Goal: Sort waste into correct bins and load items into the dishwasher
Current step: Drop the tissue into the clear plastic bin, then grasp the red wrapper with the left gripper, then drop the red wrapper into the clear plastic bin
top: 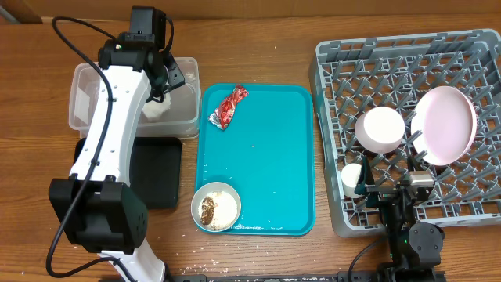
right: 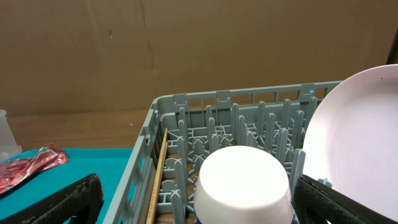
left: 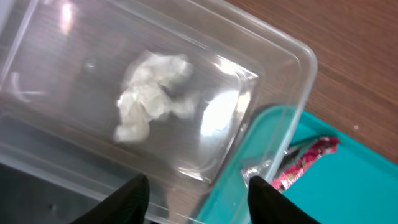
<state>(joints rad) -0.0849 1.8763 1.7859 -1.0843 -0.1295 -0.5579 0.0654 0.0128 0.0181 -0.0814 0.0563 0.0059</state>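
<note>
My left gripper (top: 163, 77) is open and empty above the clear tub (top: 86, 82). In the left wrist view its fingers (left: 199, 200) hang over the tub's near wall. The crumpled white tissue (left: 152, 93) lies on the tub floor (top: 159, 110). The red wrapper (top: 228, 106) lies on the teal tray (top: 266, 149) and shows in both wrist views (left: 306, 160) (right: 28, 165). My right gripper (right: 205, 211) is wide open at the grey dish rack (top: 329, 70), facing an upturned white bowl (right: 242, 183) (top: 380, 129). A pink plate (top: 445, 124) stands beside it. Chopsticks (right: 155, 180) lie along the rack wall.
A black tray (top: 160, 172) sits in front of the tub. A round white dish with rice and brown food bits (top: 216, 206) sits on the teal tray's near left corner. A small white cup (top: 352, 180) stands in the rack near my right gripper (top: 389, 190).
</note>
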